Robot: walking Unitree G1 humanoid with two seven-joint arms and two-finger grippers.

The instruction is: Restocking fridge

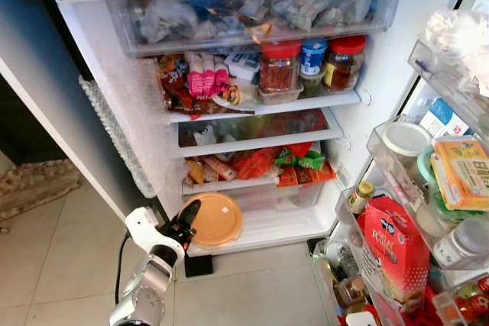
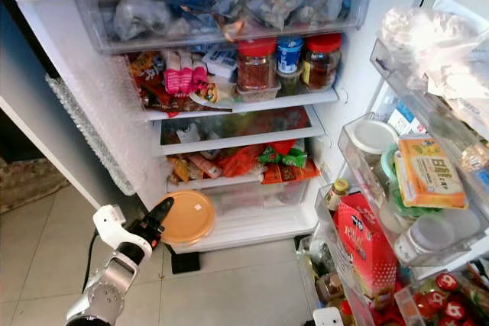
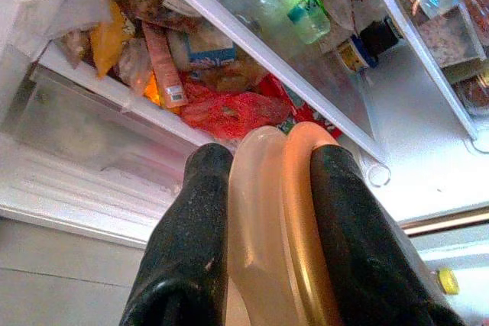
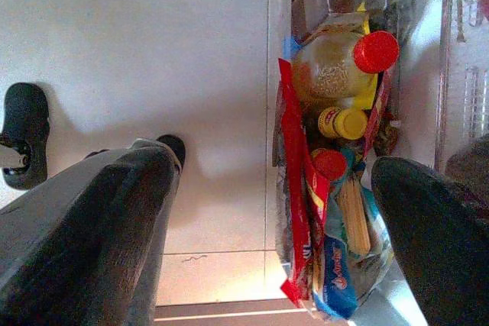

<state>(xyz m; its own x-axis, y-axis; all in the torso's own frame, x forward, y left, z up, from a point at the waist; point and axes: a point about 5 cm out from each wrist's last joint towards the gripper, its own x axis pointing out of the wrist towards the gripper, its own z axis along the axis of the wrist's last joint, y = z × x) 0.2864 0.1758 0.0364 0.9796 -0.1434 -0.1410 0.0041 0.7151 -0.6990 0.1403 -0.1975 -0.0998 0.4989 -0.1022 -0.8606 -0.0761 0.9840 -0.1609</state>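
While the fridge stands wide open before me, my left gripper is down at its lowest level and is closed on a shallow clear tub with an orange plastic lid. In my left wrist view the two black fingers press this tub between them, one on each face, with its edge pointing into the fridge. The tub is held upright and tilted, just above the white bottom shelf, in front of the clear drawer.

On the shelf above it lie red and green snack packets. Higher up stand three jars with red and blue caps, and a full clear bin is at the top.

My right gripper hangs with its fingers far apart and holds nothing, beside the low door bin where a bottle with a red cap lies. A red carton stands in the door rack.
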